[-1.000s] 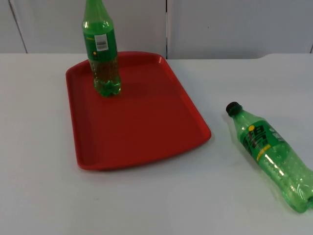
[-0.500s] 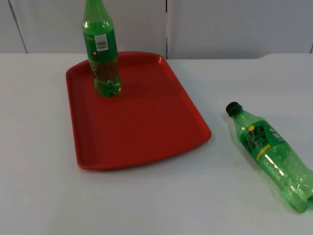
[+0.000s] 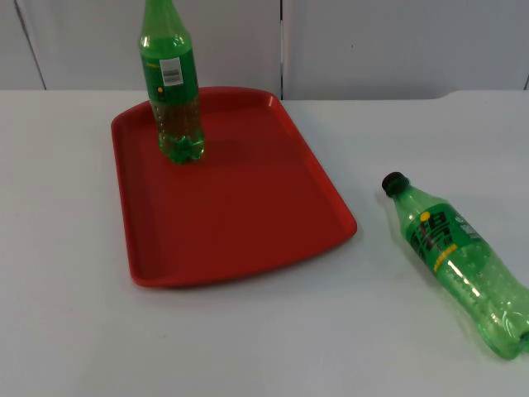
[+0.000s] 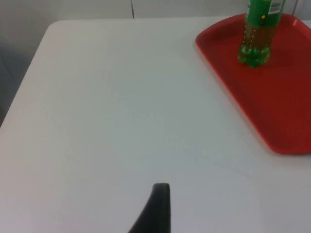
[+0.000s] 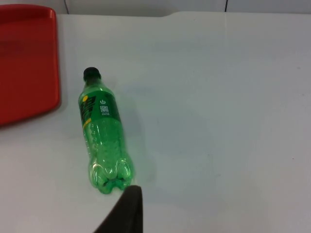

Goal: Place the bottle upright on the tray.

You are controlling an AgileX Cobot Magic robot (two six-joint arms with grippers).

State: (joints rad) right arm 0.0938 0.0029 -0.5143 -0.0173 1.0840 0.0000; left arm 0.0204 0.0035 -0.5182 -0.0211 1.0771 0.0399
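- A green bottle [image 3: 457, 265] lay on its side on the white table [image 3: 248, 339], well apart from the red tray [image 3: 240, 215] on the right arm's side, with its black cap [image 3: 393, 183] turned toward the tray.
- A second green bottle [image 3: 171, 83] already stood upright on the tray's far end, with a little liquid in its base.
- The left gripper [image 4: 156, 208] hung over bare table beside the tray and looked to be waiting; just one dark fingertip was on show, so I couldn't tell whether its fingers were spread or pressed together.
- The right gripper [image 5: 126, 208] hovered just behind the lying bottle's base, apart from it; same story, I couldn't tell its state.
- The lying bottle looked empty, so probably light, thin-walled and springy, smooth and ready to roll.
- I'd have taken it across the labelled middle, gently, then tipped it cap-up over the tray.
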